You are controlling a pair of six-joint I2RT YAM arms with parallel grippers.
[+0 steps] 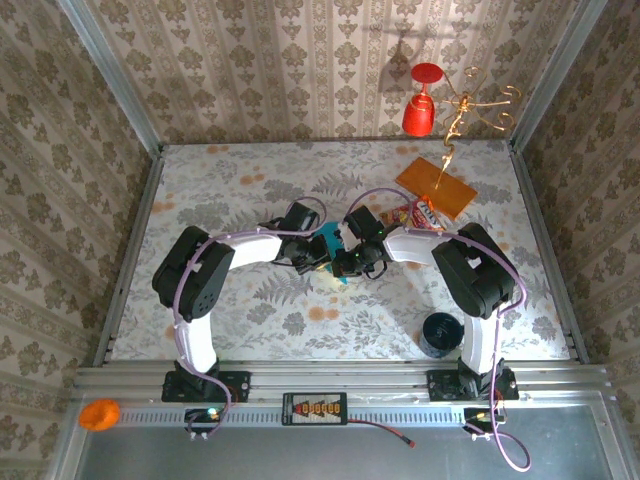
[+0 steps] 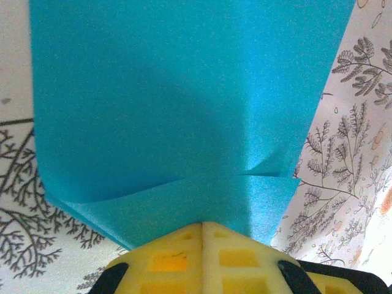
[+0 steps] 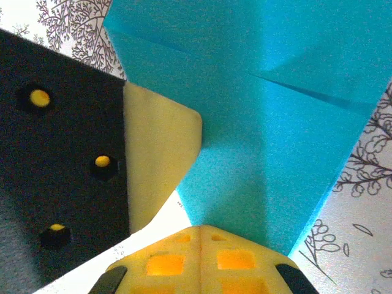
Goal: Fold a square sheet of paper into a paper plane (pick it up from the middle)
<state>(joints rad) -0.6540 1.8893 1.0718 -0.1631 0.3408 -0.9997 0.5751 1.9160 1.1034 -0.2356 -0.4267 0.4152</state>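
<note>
Two arms bend inward and meet over the middle of the floral-patterned table (image 1: 250, 320). The teal-blue sheet of paper (image 2: 171, 110) is caught between them, mostly hidden under the wrists when seen from above.

Through the left wrist camera, the left gripper (image 2: 202, 228) has its yellow fingertips pressed together on the near edge of the sheet. The paper spreads away from the pinch, with a flap folded across it and a crease running sideways.

The right gripper (image 3: 201, 229) is likewise closed tight on a lower corner of the same sheet. From there, angled folds show near the paper's far end. One pale yellow finger (image 3: 160, 153) of the left gripper lies just beside the paper, touching its edge.

Farther back on the right, an orange card (image 1: 437, 187) lies flat, with a red-and-yellow snack packet (image 1: 413, 214) just in front of it. A black round object (image 1: 437, 335) stands near the right arm's base.
</note>
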